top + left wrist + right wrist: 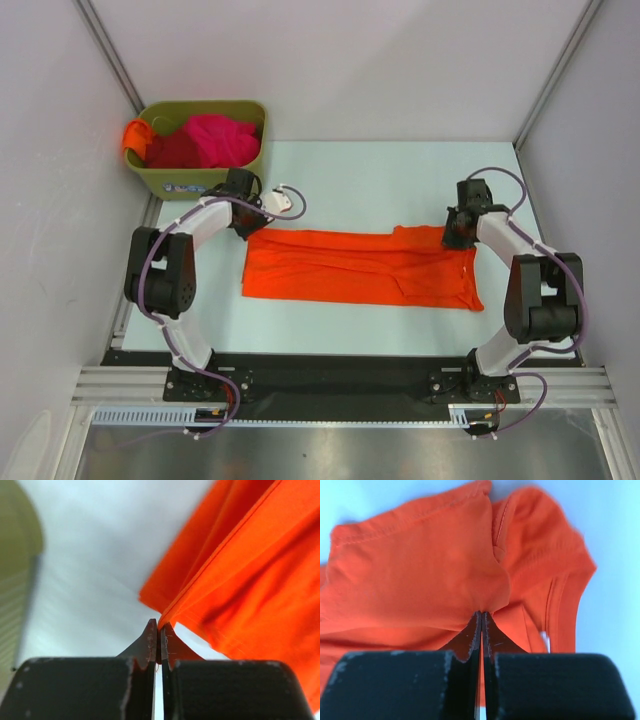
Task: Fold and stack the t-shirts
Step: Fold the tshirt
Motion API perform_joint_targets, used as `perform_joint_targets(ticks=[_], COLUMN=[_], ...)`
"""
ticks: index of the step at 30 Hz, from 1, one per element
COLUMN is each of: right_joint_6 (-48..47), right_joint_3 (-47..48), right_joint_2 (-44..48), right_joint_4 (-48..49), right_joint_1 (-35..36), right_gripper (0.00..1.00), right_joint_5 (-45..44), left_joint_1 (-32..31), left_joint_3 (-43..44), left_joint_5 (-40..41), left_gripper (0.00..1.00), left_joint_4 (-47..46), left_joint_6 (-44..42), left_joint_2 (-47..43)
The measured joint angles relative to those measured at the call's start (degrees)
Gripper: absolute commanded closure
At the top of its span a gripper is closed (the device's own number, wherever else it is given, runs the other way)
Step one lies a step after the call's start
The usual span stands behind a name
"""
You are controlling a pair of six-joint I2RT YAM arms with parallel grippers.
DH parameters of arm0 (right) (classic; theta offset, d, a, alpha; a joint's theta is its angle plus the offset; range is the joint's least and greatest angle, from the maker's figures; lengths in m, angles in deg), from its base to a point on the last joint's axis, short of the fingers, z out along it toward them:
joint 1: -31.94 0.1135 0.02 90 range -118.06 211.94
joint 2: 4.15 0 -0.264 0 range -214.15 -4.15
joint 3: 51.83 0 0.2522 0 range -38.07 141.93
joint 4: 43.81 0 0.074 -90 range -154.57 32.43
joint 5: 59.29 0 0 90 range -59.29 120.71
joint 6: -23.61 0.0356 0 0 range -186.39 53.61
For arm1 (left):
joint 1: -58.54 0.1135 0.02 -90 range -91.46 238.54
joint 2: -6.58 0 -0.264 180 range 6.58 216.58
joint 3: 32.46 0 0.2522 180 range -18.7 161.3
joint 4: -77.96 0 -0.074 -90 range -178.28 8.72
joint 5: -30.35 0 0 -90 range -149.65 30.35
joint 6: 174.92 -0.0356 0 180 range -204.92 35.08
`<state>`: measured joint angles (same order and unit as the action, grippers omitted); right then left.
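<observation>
The orange t-shirt (360, 268) lies half-folded on the counter (350, 190). Your left fingers (149, 642) and right fingers (471, 635) pinch its edge; binned shirts (215, 140) wait.

I have the spread t-shirt (360, 268) lying across the middle of the table (380, 170), long side running left to right, between my two arms; my left gripper (159, 625) is at its far left corner and my right gripper (481, 614) at its far right end, each pinching cloth; the bin (200, 183) stands at the table's far left corner, behind the left arm; heaped t-shirts (205, 140) lie in it; another t-shirt (133, 138) hangs over its left rim.
</observation>
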<state>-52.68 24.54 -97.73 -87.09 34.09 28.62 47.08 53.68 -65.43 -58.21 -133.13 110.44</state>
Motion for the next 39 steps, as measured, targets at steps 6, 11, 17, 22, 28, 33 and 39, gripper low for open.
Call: perform_joint_targets(ticks=[6, 11, 17, 22, 28, 33, 39], right_joint_6=[2.01, 2.71, 3.5, 4.72, 4.59, 4.44, 4.72], right_joint_3=[-6.1, -6.56, -6.73, -8.13, -7.89, -4.83, -0.48], right_joint_2=[2.16, 2.64, 4.61, 4.61, 7.13, 7.78, 0.83], right_joint_4=[0.31, 0.17, 0.31, -0.57, -2.95, -2.62, -1.07], right_joint_1=[0.28, 0.37, 0.92, 1.11, -0.57, -1.16, -1.27], right_gripper=[1.0, 1.0, 0.98, 0.59, 0.57, 0.65, 0.57], right_joint_5=[0.07, -0.04, -0.04, -0.07, -0.02, 1.03, 1.44], left_joint_1=[0.0, 0.0, 0.0, 0.02, 0.09, 0.11, 0.11], left_joint_3=[-4.17, -5.55, -5.55, -5.53, -2.62, 2.03, 2.08], left_joint_5=[-1.07, -1.03, -1.07, -1.22, -3.39, -5.86, -6.36], left_gripper=[0.96, 0.95, 0.89, 0.71, 0.65, 0.62, 0.6], left_joint_4=[1.97, 2.29, 2.32, 3.65, 10.71, 13.53, 12.68], left_joint_6=[-2.05, -3.08, -3.41, -4.07, -4.9, -4.52, -3.8], left_joint_2=[-0.39, -0.55, -1.68, -1.75, -1.75, -1.99, -1.88])
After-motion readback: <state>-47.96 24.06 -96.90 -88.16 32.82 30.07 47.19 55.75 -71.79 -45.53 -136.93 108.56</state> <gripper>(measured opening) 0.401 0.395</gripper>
